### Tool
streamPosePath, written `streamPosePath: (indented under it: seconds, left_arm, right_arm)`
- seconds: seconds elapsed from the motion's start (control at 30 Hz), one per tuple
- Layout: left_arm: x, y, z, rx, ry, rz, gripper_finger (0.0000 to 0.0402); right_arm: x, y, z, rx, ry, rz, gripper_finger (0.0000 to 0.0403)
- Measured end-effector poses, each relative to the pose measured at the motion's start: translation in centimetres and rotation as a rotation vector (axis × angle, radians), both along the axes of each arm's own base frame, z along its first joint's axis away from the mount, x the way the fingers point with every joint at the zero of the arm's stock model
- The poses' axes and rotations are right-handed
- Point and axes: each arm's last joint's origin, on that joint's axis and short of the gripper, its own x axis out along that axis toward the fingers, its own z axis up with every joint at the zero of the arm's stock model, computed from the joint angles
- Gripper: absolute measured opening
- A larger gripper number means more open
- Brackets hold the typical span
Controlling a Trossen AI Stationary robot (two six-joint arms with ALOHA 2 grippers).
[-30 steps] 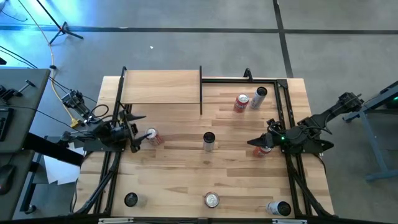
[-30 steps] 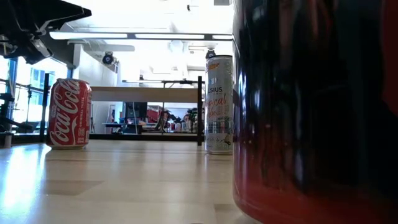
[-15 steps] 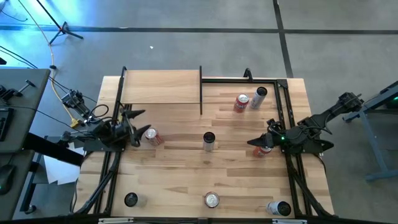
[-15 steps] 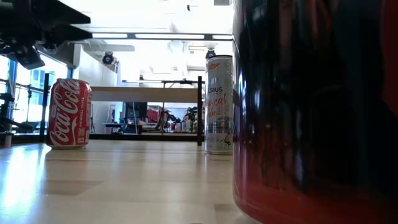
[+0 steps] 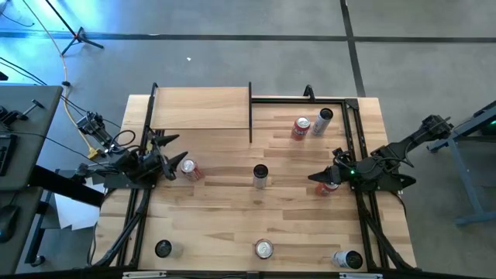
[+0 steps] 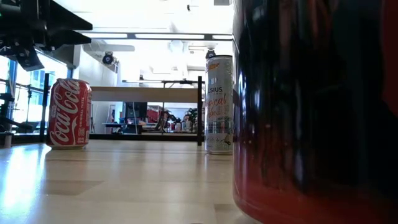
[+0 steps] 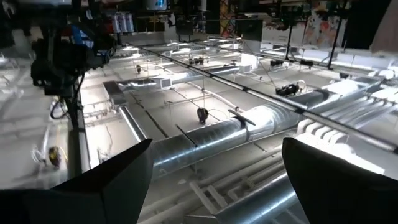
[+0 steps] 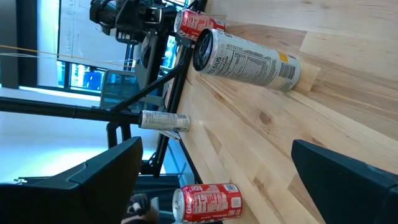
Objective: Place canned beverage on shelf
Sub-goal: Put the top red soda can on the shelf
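Observation:
The shelf [image 5: 203,108] is a pale board with black posts at the table's far left; it also shows in the low view [image 6: 146,94]. A red cola can [image 5: 188,170] stands upright on the planks just in front of it [image 6: 69,113]. My left gripper [image 5: 170,155] hovers by that can's left side, above it, open and aimed slightly upward; its wrist view shows only ceiling between the fingers [image 7: 214,186]. My right gripper [image 5: 319,178] waits open at the table's right [image 8: 217,180], facing a tall slim can [image 5: 260,176] at the centre [image 8: 245,56].
A red can [image 5: 301,128] and a tall pale can [image 5: 322,120] stand at the far right. Along the near edge are a black can [image 5: 163,249], a can [image 5: 263,249] looming in the low view [image 6: 317,106], and another [image 5: 347,260]. Something red [image 5: 330,187] sits under my right gripper.
My left gripper has rolled about its own pointing line while staying in place beside the red cola can; its fingers now stand differently in the high and low views. The cans and my right gripper have kept still.

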Motion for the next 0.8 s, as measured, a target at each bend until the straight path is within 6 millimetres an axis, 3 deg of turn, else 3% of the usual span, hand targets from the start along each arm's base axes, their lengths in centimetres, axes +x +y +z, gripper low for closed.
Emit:
streamPosePath:
  seconds: [0.53,0.8]
  left_arm:
    - [0.15,-0.31,0.06,0.892,0.423,0.037,0.033]
    - [0.21,-0.49,0.1,1.499,0.669,0.118,0.033]
  right_arm:
    - [0.0,0.0,0.0,0.0,0.0,0.0,0.04]
    - [0.0,0.0,0.0,0.0,0.0,0.0,0.04]
